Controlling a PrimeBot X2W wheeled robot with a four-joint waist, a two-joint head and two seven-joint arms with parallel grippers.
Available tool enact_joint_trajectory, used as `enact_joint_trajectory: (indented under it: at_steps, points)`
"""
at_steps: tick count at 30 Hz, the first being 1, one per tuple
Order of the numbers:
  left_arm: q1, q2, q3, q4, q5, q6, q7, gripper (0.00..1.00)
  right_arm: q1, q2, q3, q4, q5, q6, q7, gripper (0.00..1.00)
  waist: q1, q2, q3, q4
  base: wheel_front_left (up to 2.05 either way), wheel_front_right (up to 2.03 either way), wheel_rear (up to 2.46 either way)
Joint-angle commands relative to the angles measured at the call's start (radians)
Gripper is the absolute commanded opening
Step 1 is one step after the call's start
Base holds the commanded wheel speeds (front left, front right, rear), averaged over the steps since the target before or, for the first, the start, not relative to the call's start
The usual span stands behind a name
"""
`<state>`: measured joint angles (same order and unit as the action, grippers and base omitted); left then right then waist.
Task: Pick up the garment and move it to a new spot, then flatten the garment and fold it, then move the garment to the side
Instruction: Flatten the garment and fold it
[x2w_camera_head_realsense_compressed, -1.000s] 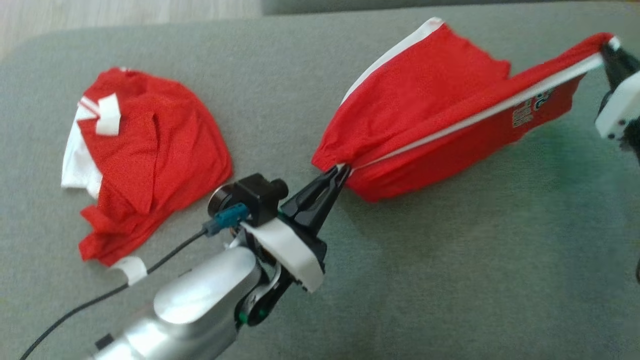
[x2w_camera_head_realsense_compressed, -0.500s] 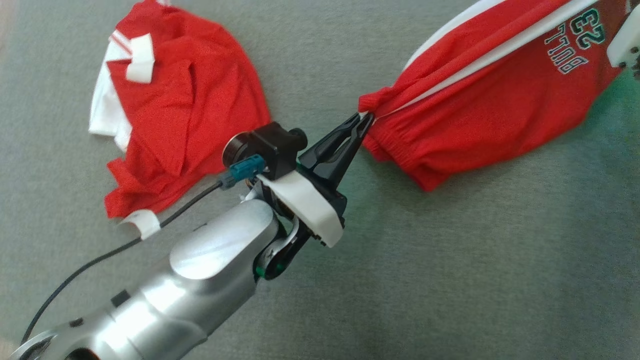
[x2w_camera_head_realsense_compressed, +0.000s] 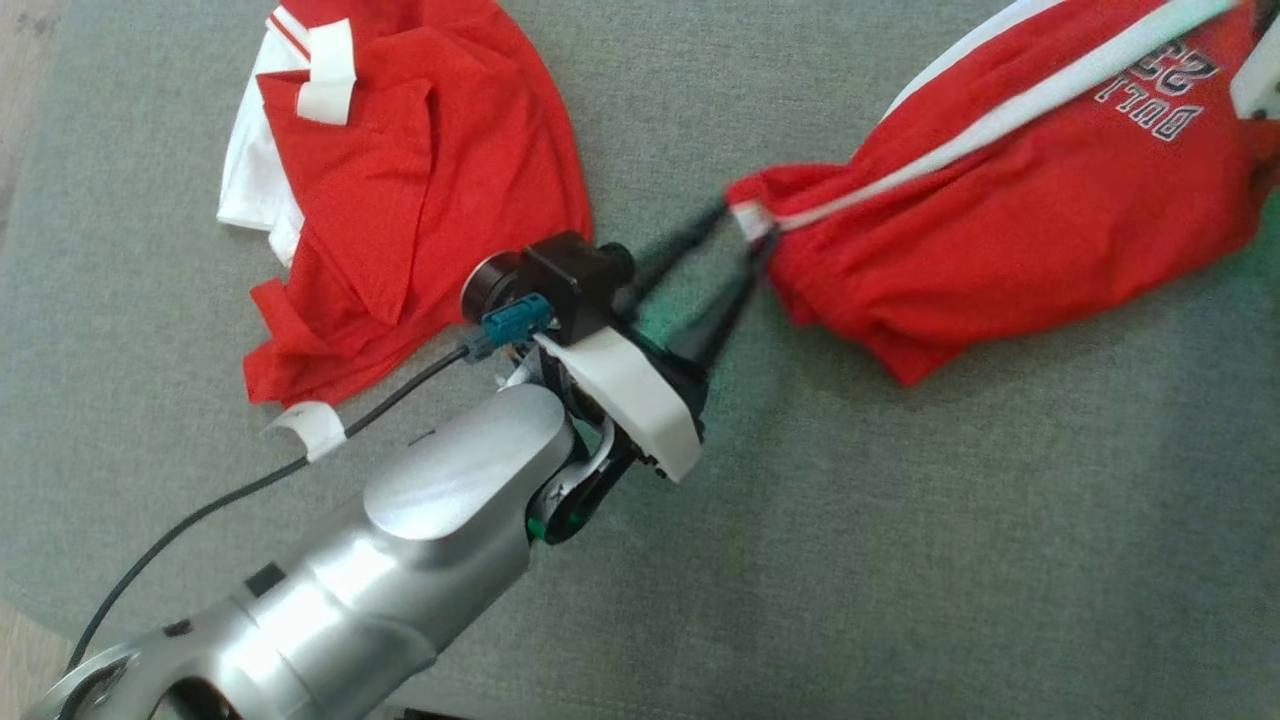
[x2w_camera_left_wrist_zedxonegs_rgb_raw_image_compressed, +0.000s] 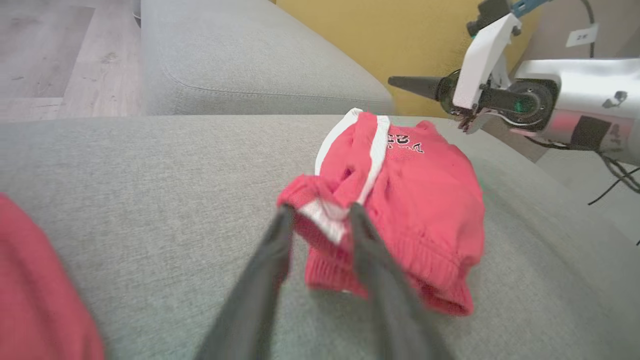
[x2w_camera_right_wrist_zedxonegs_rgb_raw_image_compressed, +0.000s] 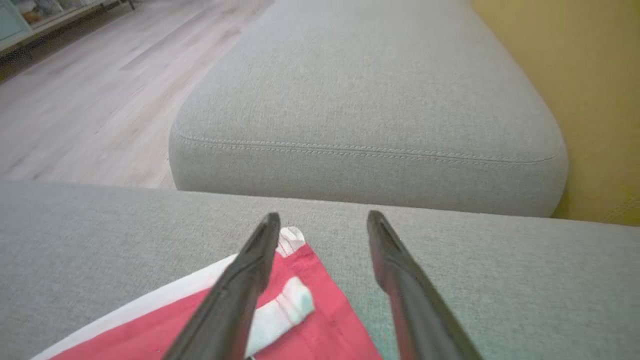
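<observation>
1. Okay, the left gripper (x2w_camera_left_wrist_zedxonegs_rgb_raw_image_compressed: 320, 212) stands spread, its fingers straddling the waistband corner of the red shorts (x2w_camera_head_realsense_compressed: 1000, 230), clamping nothing.
2. And the right gripper (x2w_camera_right_wrist_zedxonegs_rgb_raw_image_compressed: 324, 216) gapes wide over their other end.
3. They lie bunched by the right edge of the grey cushion (x2w_camera_head_realsense_compressed: 900, 550); a red shirt (x2w_camera_head_realsense_compressed: 430, 160) lies by its left.

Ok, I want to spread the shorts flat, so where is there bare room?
The widest bare stretch of the gray cushion lies in front of the red shorts, right of the left arm. A narrower strip runs between the shorts and the red shirt. The second cushion beyond is bare too. It is crowded around the left gripper at the waistband.
</observation>
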<state>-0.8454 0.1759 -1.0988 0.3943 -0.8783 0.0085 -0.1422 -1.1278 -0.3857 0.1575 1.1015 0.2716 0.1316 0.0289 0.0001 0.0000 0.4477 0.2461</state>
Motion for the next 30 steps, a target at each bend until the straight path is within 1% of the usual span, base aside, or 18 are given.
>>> enact_joint_trajectory:
  at_steps: [1, 5, 9, 11, 15, 18, 21, 24, 27, 30]
  points:
    - [-0.032, 0.017, 0.030, -0.012, 0.006, 0.002, -0.010, 1.00, -0.030, 0.017, 0.002, -0.014, 0.008, -0.001, -0.025, 1.00, -0.0001, 0.0000, -0.010, -0.008, 0.00, 0.00, 0.00]
    - [-0.021, 0.028, 0.047, 0.000, 0.005, 0.020, -0.038, 1.00, -0.023, 0.031, 0.007, 0.003, 0.043, -0.001, -0.073, 1.00, -0.0001, 0.0000, -0.044, -0.029, 0.00, 0.00, 0.00]
    - [0.011, 0.055, 0.082, -0.003, 0.013, 0.059, -0.082, 1.00, 0.016, 0.041, 0.031, -0.019, 0.094, -0.001, -0.136, 1.00, -0.0001, 0.0000, -0.105, -0.065, 0.00, 0.00, 0.00]
    - [0.025, 0.061, 0.093, -0.007, 0.010, 0.067, -0.089, 1.00, 0.031, 0.043, 0.045, -0.030, 0.106, -0.001, -0.150, 1.00, -0.0001, 0.0000, -0.123, -0.075, 0.00, 0.00, 0.00]
    - [0.074, 0.095, 0.145, -0.030, 0.006, 0.102, -0.109, 1.00, 0.098, 0.036, 0.091, -0.090, 0.159, -0.001, -0.204, 1.00, -0.0001, 0.0000, -0.191, -0.115, 0.00, 0.00, 0.00]
    - [0.118, 0.119, 0.202, -0.058, 0.006, 0.133, -0.116, 1.00, 0.157, 0.037, 0.112, -0.139, 0.198, -0.001, -0.233, 1.00, -0.0001, 0.0000, -0.248, -0.146, 0.00, 0.00, 0.00]
    - [0.171, 0.139, 0.259, -0.091, 0.012, 0.159, -0.119, 1.00, 0.226, 0.038, 0.134, -0.194, 0.211, -0.001, -0.251, 1.00, -0.0001, 0.0000, -0.299, -0.177, 0.00, 0.00, 0.00]
    - [0.233, 0.152, 0.306, -0.126, 0.048, 0.181, -0.119, 1.00, 0.300, 0.045, 0.122, -0.252, 0.231, -0.001, -0.265, 1.00, -0.0001, 0.0000, -0.345, -0.200, 0.00, 0.00, 0.00]
    - [0.307, 0.151, 0.339, -0.153, 0.082, 0.193, -0.119, 1.00, 0.390, 0.060, 0.097, -0.319, 0.240, -0.001, -0.274, 1.00, -0.0001, 0.0000, -0.378, -0.217, 0.00, 0.00, 0.00]
    - [0.377, 0.147, 0.361, -0.159, 0.116, 0.203, -0.119, 1.00, 0.494, 0.075, 0.070, -0.397, 0.201, -0.001, -0.281, 1.00, -0.0001, 0.0000, -0.403, -0.228, 0.00, 0.00, 0.00]
